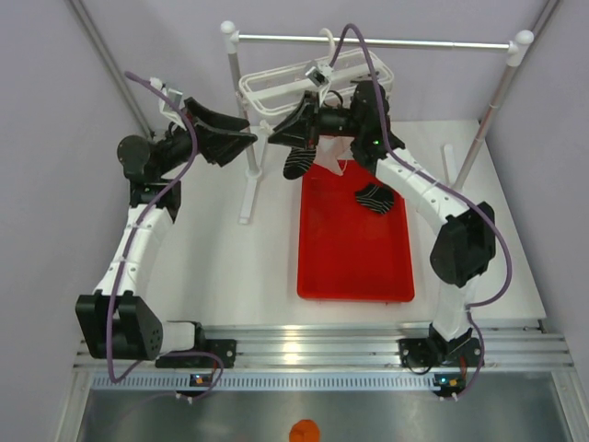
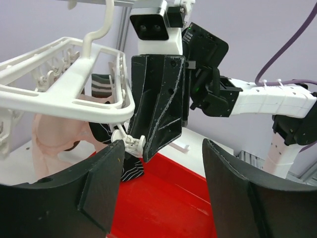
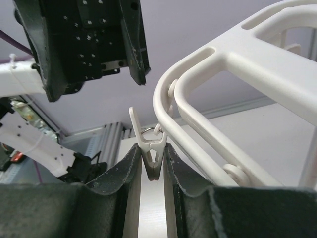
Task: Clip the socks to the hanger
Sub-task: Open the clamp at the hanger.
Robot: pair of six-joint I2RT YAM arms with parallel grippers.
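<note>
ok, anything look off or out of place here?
One black striped sock lies unclipped in the red tray. A pale pink fabric item, not a sock, hangs under the hanger. Nothing looks damaged.

red tray (image 1: 354, 262) — flat on table (image 1: 515, 262) | stand (image 1: 414, 42) — white posts, metal crossbar, behind tray | pale pink fabric (image 2: 47, 131) hanging

The tray (image 1: 354, 262) is smooth, glossy red plastic, and the sock (image 1: 375, 197) lying on it is matt knitted cloth. Above the tray's far end, the hanger (image 1: 267, 92) and its peg (image 3: 151, 144) are smooth white plastic.
</note>
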